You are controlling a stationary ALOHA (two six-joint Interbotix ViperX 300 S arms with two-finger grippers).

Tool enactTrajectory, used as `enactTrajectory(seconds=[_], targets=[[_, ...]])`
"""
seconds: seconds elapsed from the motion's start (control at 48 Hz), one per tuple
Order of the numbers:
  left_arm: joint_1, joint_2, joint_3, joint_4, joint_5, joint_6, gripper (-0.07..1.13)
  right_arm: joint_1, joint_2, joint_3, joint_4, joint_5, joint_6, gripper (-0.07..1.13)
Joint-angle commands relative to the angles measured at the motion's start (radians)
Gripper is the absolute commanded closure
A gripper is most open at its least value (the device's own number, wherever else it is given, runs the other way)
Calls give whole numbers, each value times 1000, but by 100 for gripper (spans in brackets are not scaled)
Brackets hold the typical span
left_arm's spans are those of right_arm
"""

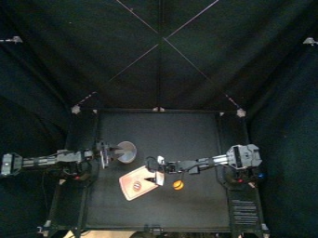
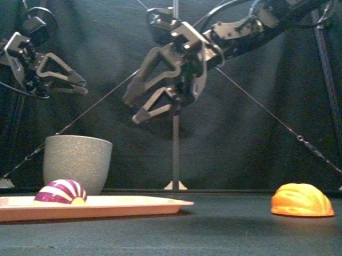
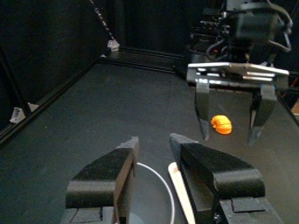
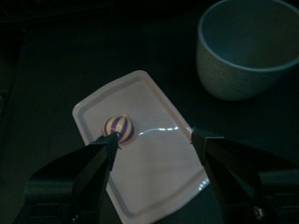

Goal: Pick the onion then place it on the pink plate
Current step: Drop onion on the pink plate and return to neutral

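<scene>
Nearest the counter's [image 2: 241, 225] front edge, the pink plate [image 2: 127, 207] is seen lying flat, left of the middle. The onion [image 2: 60, 191], striped purple and white, is found resting on the plate toward its left end, touched by neither hand. To the right of the plate, apart from it, an orange toy food [image 2: 302, 200] is set on the bare counter.

Behind the plate's left part, a tall grey speckled cup [image 2: 78, 163] is stood upright.

The right hand [image 2: 163, 108] is held in the air above the plate, well clear of the onion. Its jaws are spread apart and nothing is carried between them. In its wrist view, the plate and the onion are framed between the jaws, with the cup beyond.

The left hand [image 3: 152, 147] is held high at the left, near the cup. Its jaws are parted too, and nothing is gripped.
</scene>
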Motion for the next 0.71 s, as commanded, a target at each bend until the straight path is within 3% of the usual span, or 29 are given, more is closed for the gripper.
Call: enactTrajectory(seconds=[0.021, 0.375, 0.708], targets=[[3, 2, -12, -3, -5, 3, 30, -32, -120, 84, -11, -87, 0, 7], [5, 2, -5, -3, -5, 5, 30, -103, -287, 284, -46, -235, 0, 7], [6, 2, 6, -3, -5, 0, 30, -135, -331, 347, -46, -242, 0, 7]])
